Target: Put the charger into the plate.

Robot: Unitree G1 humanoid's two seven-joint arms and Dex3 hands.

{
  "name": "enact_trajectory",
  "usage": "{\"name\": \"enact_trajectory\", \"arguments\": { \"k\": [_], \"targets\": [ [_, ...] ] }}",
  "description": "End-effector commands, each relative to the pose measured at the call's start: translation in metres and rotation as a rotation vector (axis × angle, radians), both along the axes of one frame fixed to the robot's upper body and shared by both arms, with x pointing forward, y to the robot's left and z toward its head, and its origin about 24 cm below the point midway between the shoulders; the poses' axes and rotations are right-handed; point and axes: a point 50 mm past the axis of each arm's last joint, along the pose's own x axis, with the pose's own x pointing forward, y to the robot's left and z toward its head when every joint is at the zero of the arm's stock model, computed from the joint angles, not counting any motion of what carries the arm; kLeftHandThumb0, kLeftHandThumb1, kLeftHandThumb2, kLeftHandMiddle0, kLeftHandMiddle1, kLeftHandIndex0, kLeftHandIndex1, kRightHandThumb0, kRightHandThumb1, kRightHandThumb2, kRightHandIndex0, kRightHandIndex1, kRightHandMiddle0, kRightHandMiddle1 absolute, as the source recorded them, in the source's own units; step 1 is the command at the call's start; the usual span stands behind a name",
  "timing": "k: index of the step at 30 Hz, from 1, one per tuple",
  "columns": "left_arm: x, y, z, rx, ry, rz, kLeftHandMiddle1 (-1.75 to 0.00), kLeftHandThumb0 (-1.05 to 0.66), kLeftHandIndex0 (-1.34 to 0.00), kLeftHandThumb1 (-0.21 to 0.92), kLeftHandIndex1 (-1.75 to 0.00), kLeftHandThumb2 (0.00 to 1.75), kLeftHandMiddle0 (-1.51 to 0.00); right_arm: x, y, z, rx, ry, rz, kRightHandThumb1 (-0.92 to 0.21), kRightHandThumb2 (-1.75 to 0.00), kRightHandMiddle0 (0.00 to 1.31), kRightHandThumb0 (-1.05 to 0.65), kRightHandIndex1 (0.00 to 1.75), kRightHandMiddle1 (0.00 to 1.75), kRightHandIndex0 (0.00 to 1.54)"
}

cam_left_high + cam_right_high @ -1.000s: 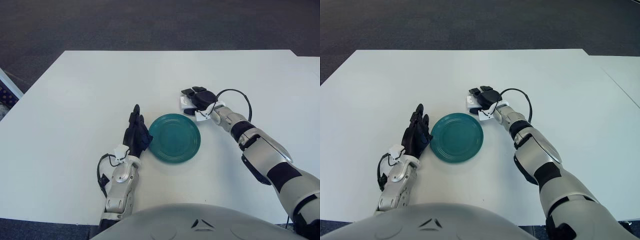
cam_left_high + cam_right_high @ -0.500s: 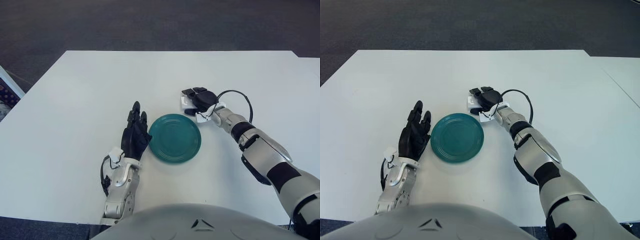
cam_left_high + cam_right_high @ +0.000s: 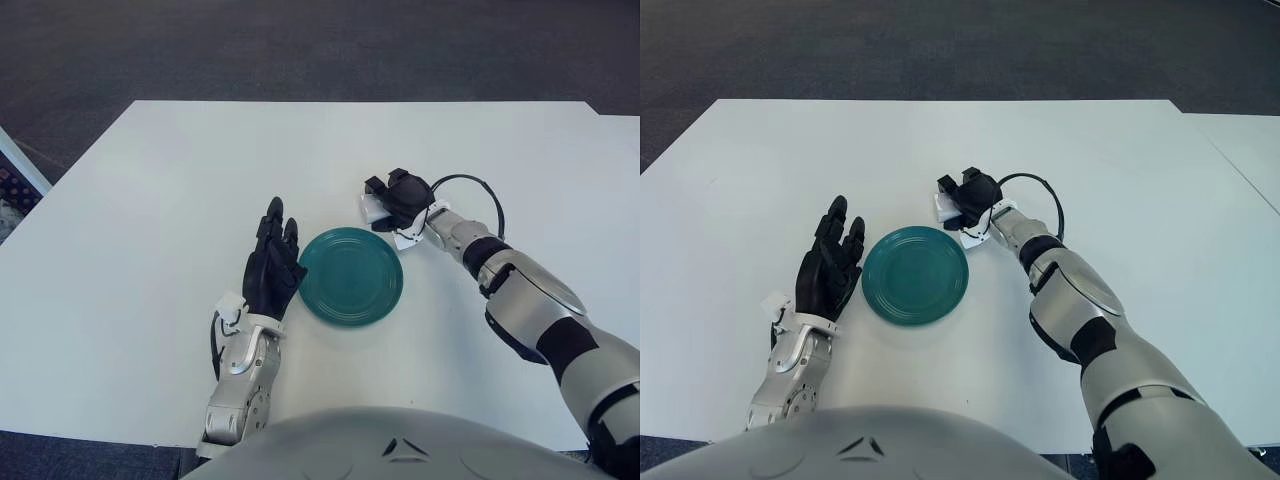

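Charger [image 3: 373, 208]: white, on table [image 3: 150, 200] just beyond teal plate [image 3: 351, 275], far-right rim; not yet in it.
R hand [image 3: 400, 196]: fingers curled round charger, prob. gripping for lift.
L hand [image 3: 270, 265]: fingers spread, holds nothing; beside plate's left edge, idle.

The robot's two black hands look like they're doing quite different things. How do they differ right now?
The left hand has its fingers stretched out flat and holds nothing; the right hand is curled over the white charger.
The left hand shows just left of the green plate; the right hand sits beyond the plate's far right edge.
The right arm reaches far forward; the left stays closer to the body.
Both are black with white wrists, over the white table.
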Motion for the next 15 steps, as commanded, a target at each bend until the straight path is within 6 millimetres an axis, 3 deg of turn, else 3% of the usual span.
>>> {"name": "enact_trajectory", "arguments": {
  "k": [1,9,15],
  "targets": [
    [-0.002,-0.004,0.005,-0.032,0.001,0.013,0.0,-1.05,-0.02,0.92,-0.03,0.98,-0.04,-0.02,-0.026,-0.033,-0.17,0.119,-0.004,-0.92,-0.55,0.6,-0.67,1.74,1.74,0.79],
    [-0.006,-0.003,0.013,-0.09,-0.015,0.008,-0.01,-1.03,-0.04,0.92,-0.05,0.95,-0.06,-0.014,-0.028,-0.026,-0.154,0.148,-0.043,-0.92,-0.73,0.75,-0.73,1.75,1.75,0.83],
    [-0.006,-0.002,0.016,-0.106,-0.027,0.004,-0.01,-1.03,-0.05,0.92,-0.07,0.94,-0.08,-0.008,-0.032,-0.021,-0.166,0.157,-0.071,-0.92,-0.81,0.78,-0.77,1.75,1.75,0.84]
  ]
}}
